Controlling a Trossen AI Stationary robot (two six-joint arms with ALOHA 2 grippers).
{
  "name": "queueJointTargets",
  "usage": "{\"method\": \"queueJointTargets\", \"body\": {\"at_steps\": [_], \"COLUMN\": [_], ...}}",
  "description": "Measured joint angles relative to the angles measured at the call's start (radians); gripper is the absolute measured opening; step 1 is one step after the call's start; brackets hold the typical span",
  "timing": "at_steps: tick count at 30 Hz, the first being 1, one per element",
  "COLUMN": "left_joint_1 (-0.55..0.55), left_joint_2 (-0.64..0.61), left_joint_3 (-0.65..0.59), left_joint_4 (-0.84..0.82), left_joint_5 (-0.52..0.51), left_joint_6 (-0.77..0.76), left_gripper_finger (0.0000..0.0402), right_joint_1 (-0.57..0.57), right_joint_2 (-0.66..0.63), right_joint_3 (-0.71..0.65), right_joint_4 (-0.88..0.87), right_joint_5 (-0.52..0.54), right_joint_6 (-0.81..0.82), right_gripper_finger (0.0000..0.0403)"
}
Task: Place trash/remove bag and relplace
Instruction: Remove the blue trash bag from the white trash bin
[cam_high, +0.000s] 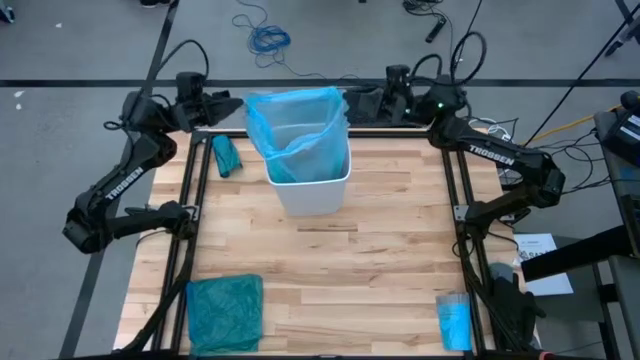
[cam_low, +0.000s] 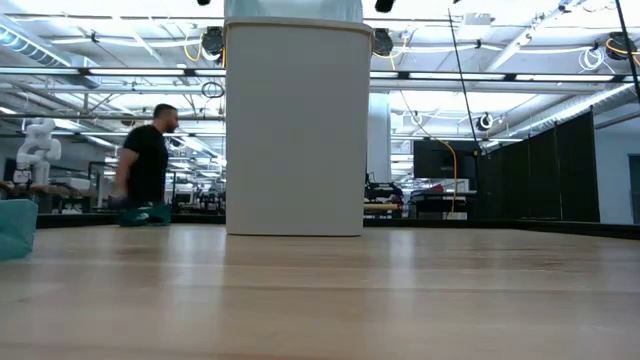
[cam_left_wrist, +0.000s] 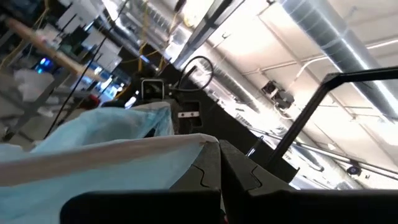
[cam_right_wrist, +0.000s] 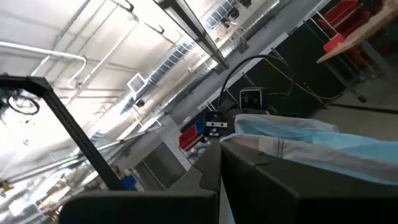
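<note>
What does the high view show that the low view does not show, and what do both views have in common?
Only the high view shows the light blue bag lining the white bin, the left gripper and right gripper shut on that bag's rim at the table's far edge, the folded teal bag, the small teal bundle and the bright blue roll. Only the low view shows a person in the room behind. Both show the bin and the wooden table.

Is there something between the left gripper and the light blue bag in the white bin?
Nothing visible stands between them. The left gripper is at the table's far edge, jaws shut on the bag, whose blue rim is held up above the white bin. The rolled teal bag lies on the table beside the bin.
</note>
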Motion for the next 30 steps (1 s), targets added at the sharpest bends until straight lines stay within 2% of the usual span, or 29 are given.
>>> {"method": "queueJointTargets", "body": {"at_steps": [5, 12, 15, 24, 27, 30], "left_joint_1": [0.000, -0.004, -0.021, -0.069, -0.081, -0.089], "left_joint_2": [0.010, 0.058, 0.080, 0.134, 0.150, 0.156], "left_joint_3": [0.043, 0.044, 0.047, 0.179, 0.216, 0.219], "left_joint_4": [-0.005, -0.041, -0.027, 0.008, 0.006, -0.038], "left_joint_5": [0.014, 0.030, 0.030, 0.030, 0.035, 0.034], "left_joint_6": [0.023, 0.031, 0.023, 0.024, 0.035, 0.061], "left_gripper_finger": [0.0000, 0.0000, 0.0000, 0.0000, 0.0000, 0.0000], "right_joint_1": [0.011, 0.013, 0.022, 0.023, 0.022, 0.017], "right_joint_2": [-0.001, 0.001, 0.001, 0.000, -0.001, -0.002], "right_joint_3": [0.079, 0.081, 0.081, 0.081, 0.081, 0.081], "right_joint_4": [-0.149, -0.356, -0.341, -0.097, -0.112, -0.229], "right_joint_5": [-0.002, 0.007, 0.008, -0.048, -0.066, -0.071], "right_joint_6": [-0.098, -0.159, -0.161, -0.069, -0.068, -0.088], "right_gripper_finger": [0.0000, 0.0000, 0.0000, 0.0000, 0.0000, 0.0000]}}
